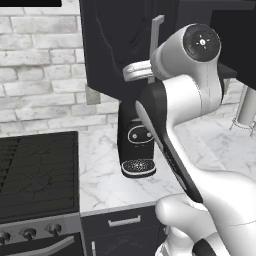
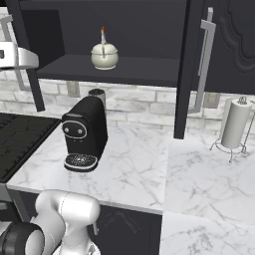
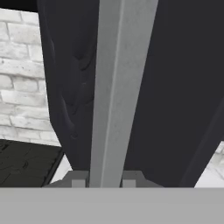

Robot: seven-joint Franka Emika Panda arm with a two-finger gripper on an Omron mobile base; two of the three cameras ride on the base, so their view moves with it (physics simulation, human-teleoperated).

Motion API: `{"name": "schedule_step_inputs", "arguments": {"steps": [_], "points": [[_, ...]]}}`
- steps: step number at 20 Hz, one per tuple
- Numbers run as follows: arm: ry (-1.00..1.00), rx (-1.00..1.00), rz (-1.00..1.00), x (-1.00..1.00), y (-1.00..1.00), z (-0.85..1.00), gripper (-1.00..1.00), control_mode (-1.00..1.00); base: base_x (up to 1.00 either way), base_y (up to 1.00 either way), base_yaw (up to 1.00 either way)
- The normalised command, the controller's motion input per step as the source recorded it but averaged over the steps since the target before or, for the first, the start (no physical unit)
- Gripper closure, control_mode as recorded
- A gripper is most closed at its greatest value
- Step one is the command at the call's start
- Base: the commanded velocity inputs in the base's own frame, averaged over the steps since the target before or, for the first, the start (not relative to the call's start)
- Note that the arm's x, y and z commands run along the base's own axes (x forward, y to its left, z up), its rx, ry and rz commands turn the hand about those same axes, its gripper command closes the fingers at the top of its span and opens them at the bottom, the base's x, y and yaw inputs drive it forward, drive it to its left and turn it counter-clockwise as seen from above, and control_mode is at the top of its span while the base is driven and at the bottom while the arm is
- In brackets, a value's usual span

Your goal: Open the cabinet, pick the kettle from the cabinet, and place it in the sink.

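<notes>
While the gripper [image 3: 100,181] pinches the left door's silver bar handle [image 3: 118,87], a slip off the smooth bar could let the door swing back. Upper centre of the right base view, the open cabinet [image 2: 124,69] shelf holds just the kettle [image 2: 104,55], apart from both doors.

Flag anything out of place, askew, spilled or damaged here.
Nothing stands out. The kettle sits upright on the shelf of the open cabinet, the coffee machine and paper towel holder stand straight, and the marble counter shows no spill.
</notes>
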Motion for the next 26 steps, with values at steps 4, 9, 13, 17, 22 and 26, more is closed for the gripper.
{"name": "schedule_step_inputs", "arguments": {"steps": [4, 9, 13, 17, 22, 26], "points": [[0.0, -0.01, 0.0, -0.22, -0.01, 0.0, 1.0, -1.0, 0.0, 0.0, 0.0], [0.0, 0.0, -0.01, -0.28, -0.16, 0.0, -1.0, -1.0, 0.0, 0.0, 0.0], [-0.01, 0.0, 0.0, -0.31, -0.34, 0.0, -1.0, -1.0, 0.0, 0.0, 0.0], [-0.11, 0.01, -0.01, -0.43, -0.43, 0.01, -1.0, -1.0, 0.0, 0.0, 0.0], [-0.14, 0.12, 0.0, -0.45, -0.53, 0.05, -1.0, -1.0, 0.0, 0.0, 0.0], [-0.12, 0.2, 0.0, -0.4, -0.56, 0.08, -1.0, -1.0, 0.0, 0.0, 0.0]]}}
